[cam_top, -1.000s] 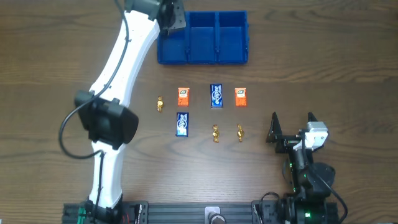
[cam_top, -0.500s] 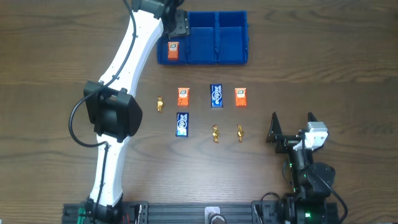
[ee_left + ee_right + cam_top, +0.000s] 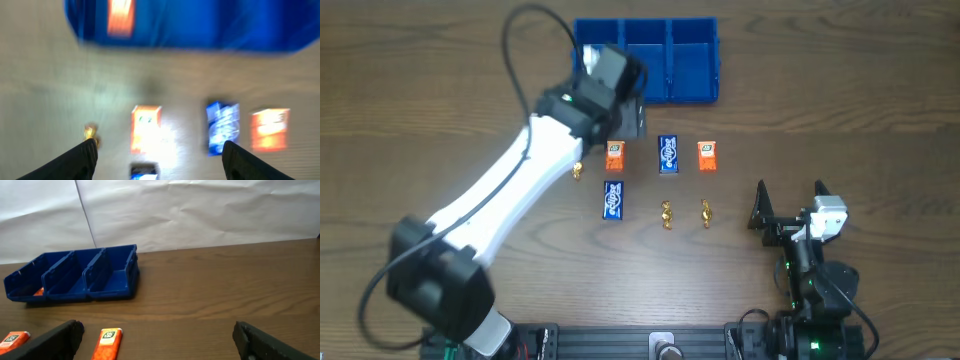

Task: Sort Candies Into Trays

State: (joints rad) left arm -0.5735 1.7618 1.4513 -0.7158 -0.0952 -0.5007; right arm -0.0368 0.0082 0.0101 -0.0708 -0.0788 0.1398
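Note:
The blue three-compartment tray [image 3: 692, 72] stands at the back of the table. An orange candy [image 3: 120, 15] lies in its end compartment. My left gripper [image 3: 629, 122] hangs open just in front of the tray, over an orange candy [image 3: 145, 128]; its fingers [image 3: 82, 156] are spread wide. Nearby lie a blue candy [image 3: 668, 153], another orange candy [image 3: 707, 155], a second blue candy [image 3: 613, 199] and three gold candies [image 3: 667, 214]. My right gripper [image 3: 788, 205] rests open at the right, holding nothing.
The left arm [image 3: 510, 200] stretches diagonally across the table's left half and covers the tray's left compartment in the top view. Bare wood lies to the right of the candies. A white backdrop [image 3: 200, 210] stands behind the table.
The left gripper let go of an orange candy in the tray's left compartment, then drew back toward the candy rows and lowered. The right arm stayed still.

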